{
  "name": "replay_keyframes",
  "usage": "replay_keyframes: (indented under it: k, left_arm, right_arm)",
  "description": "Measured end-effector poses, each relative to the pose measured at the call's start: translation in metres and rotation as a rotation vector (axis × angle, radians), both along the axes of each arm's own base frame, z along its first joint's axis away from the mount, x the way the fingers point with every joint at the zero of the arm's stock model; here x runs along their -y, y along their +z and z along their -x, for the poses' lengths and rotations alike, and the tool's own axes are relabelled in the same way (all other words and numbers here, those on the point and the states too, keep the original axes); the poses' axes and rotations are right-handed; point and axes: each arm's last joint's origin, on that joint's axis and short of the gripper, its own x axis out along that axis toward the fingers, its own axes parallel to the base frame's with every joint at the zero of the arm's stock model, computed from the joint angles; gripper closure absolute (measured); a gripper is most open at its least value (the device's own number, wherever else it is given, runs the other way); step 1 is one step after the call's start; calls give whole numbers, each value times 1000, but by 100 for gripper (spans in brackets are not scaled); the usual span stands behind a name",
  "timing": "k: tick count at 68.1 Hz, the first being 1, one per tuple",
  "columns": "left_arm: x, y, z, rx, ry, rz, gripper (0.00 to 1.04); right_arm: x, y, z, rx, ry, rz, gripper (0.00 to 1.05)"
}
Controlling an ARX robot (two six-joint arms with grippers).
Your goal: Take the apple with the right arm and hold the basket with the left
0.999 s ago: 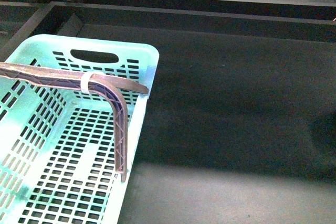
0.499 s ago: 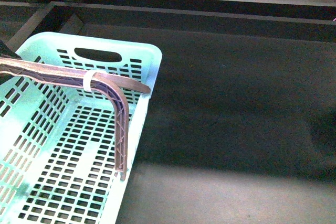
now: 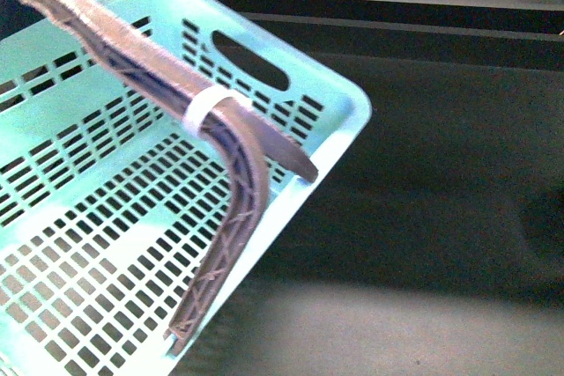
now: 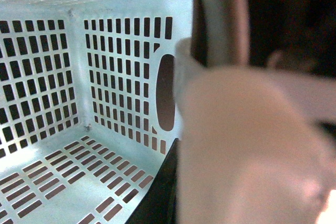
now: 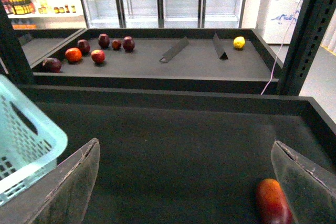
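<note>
Dark shelf (image 3: pixel 423 129), tilted basket (image 3: pixel 348 107) (apple (image 5: pixel 273 201) apart)

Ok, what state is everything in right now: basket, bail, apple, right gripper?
basket: empty, tilted
bail: raised above the basket
apple: lying loose on the dark shelf, not gripped
right gripper: open, jaws wide apart, holding nothing

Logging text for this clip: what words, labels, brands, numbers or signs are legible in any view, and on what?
No text can be read in any view.
Chest freezer, right wrist view: blue graphic on its front, any lettering too small to read.
Shelf bottles, right wrist view: labels too small and blurred to read.
Basket and its white band: no print visible.
</note>
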Motion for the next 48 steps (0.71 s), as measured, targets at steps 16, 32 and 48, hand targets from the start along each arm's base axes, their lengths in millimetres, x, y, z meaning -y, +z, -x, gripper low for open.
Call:
replay_keyframes:
  k: [16, 32, 48]
  left_arm:
    - [57, 36, 1, 101, -224, 21, 99]
    - [90, 46, 15, 138, -377, 29, 99]
    - [89, 45, 14, 147, -364, 2, 99]
  right_arm:
    - [0, 0, 0, 0, 0, 0, 9]
    - [0, 0, 0, 0, 0, 0, 9]
    - [0, 0, 0, 0, 0, 0, 9]
